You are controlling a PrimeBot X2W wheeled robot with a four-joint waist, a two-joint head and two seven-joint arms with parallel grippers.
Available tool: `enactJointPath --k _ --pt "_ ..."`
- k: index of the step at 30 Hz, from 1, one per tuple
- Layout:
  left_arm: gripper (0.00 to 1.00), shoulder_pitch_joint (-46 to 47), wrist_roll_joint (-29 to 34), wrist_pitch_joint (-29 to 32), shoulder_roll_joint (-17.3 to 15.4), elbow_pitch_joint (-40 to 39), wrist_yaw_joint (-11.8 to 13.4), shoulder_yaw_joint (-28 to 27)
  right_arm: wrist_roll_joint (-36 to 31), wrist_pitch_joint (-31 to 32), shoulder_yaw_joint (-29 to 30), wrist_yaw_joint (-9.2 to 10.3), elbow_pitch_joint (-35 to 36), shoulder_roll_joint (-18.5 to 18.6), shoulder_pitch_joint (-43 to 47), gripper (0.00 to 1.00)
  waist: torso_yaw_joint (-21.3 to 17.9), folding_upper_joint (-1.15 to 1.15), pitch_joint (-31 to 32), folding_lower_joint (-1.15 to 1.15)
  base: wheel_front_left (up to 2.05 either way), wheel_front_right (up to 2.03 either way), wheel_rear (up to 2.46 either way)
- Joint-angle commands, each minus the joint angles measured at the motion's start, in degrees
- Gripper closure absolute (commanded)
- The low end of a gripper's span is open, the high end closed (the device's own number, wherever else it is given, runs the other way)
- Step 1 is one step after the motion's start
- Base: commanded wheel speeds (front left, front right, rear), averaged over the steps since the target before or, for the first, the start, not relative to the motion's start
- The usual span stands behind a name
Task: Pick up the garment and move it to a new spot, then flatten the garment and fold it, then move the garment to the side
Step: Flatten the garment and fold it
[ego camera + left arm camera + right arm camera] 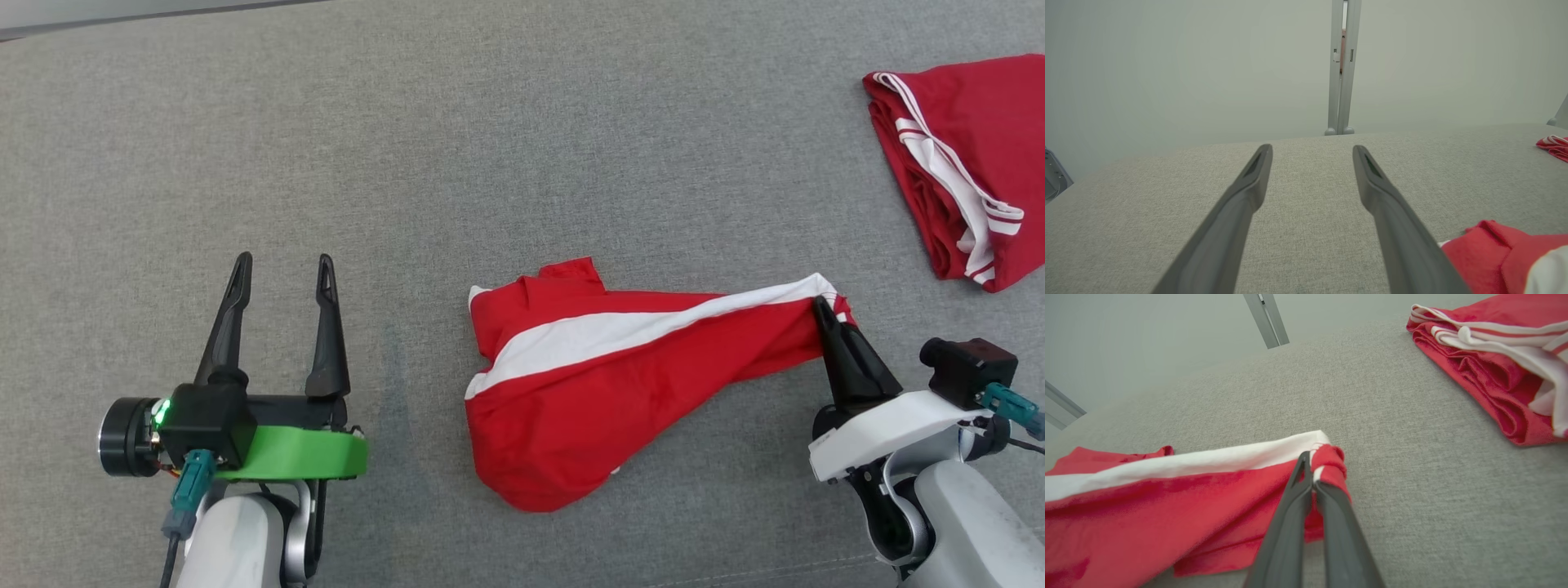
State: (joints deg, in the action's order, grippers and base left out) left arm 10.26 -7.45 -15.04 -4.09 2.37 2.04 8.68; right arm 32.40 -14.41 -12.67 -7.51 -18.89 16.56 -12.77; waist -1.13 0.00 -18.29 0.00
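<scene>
Red garment (588, 392) with a white stripe, rumpled on the grey surface (490, 163).
It lies low and right of centre in the head view. The white band runs from its left edge up to its right corner. That corner is drawn out to a narrow point and pinched in the right gripper (819, 304); the wide left end sags in loose folds.

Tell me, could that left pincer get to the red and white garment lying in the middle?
Probably yes. The left pincer stands open over the grey surface, with nothing lying between it and the garment's nearest edge. The right pincer is shut on the garment's far corner.
</scene>
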Motion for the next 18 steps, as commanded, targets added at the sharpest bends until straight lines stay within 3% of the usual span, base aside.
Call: enactJointPath --k 1,2,7,18 --pt "0.00 0.55 0.04 -0.16 -0.27 0.24 -0.11 -0.41 0.05 -0.41 -0.32 0.05 -0.24 -0.22 -0.09 0.15 -0.24 0.00 0.46 0.00 0.00 0.00 0.00" --pt "0.00 0.25 0.04 -0.16 -0.30 0.45 -0.10 -0.51 -0.07 -0.54 -0.40 0.06 -0.43 -0.13 -0.04 0.00 -0.34 0.00 0.82 0.00 0.00 0.00 0.00" --pt "0.00 -1.52 -0.04 -0.16 -0.45 0.99 0.12 -1.07 -4.21 -0.83 1.63 0.05 2.38 1.27 2.60 0.00 -0.49 0.00 2.92 0.00 0.00 0.00 0.00" --pt "0.00 -7.20 -0.63 -0.11 -1.76 1.42 1.11 -2.49 -15.11 1.15 6.95 0.06 19.46 -0.16 11.24 0.00 -1.12 0.00 7.99 0.00 0.00 0.00 0.00"
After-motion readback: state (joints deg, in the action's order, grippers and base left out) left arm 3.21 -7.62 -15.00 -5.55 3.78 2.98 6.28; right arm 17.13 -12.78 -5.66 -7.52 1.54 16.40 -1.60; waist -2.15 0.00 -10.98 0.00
